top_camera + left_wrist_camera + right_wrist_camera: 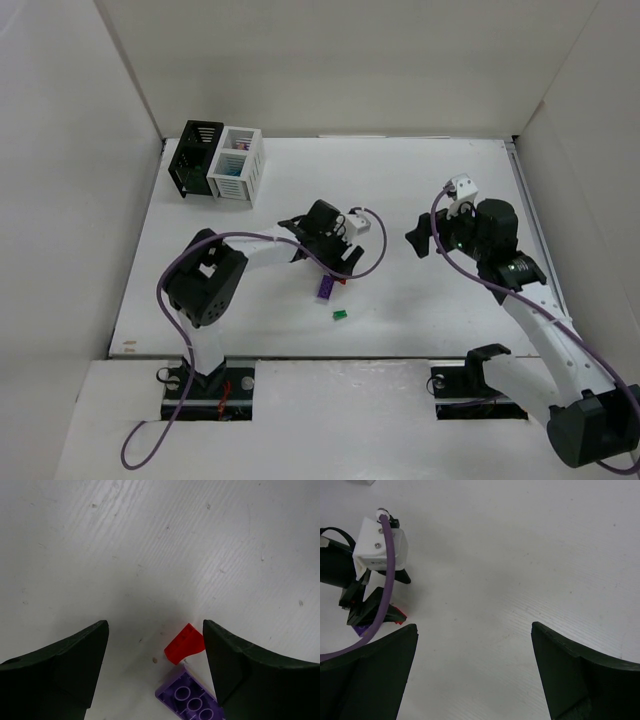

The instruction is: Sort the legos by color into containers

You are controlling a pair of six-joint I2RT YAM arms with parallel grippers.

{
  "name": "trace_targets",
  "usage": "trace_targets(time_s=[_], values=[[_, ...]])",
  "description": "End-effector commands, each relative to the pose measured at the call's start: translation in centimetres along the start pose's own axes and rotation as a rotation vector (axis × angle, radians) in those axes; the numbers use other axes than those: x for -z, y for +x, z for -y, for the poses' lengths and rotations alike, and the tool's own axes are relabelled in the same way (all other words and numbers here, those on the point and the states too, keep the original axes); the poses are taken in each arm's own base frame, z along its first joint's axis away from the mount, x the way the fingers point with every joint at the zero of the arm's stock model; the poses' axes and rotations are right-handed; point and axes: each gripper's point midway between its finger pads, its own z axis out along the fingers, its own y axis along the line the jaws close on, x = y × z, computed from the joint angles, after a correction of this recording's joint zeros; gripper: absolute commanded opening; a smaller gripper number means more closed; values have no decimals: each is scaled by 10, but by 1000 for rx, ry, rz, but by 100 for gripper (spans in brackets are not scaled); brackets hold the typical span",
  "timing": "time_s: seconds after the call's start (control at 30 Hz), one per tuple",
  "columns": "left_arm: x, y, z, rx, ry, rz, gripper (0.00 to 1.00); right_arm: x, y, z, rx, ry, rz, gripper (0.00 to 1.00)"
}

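On the white surface, toward its near edge, a red lego was framed by the released left tool. It was judged light, stiff and slippery, best pinched across its flat sides. The right tool was released too.

tabletop: white, faintly scuffed | back wall: plain white panel | left wall, right wall: white, along side edges | light: even

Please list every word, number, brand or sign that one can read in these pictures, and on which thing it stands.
None can be read.
The studs of the purple brick show no legible lettering.
A tan mark at the near left edge of the table is too small to read.
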Motion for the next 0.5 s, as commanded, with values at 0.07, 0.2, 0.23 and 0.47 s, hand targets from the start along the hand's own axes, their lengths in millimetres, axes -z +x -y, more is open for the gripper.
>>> trace_targets(time_s=[0.07, 0.2, 0.23, 0.47], values=[[10, 12, 18, 38, -5, 24, 73, 3, -3, 4, -9, 28, 15, 100], [9, 17, 23, 47, -18, 24, 72, 3, -3, 4, -9, 28, 15, 100], [6, 26, 29, 56, -8, -12, 70, 3, -3, 4, -9, 28, 15, 100], [5, 26, 17, 59, -221, -25, 60, 1, -1, 5, -12, 28, 6, 100]])
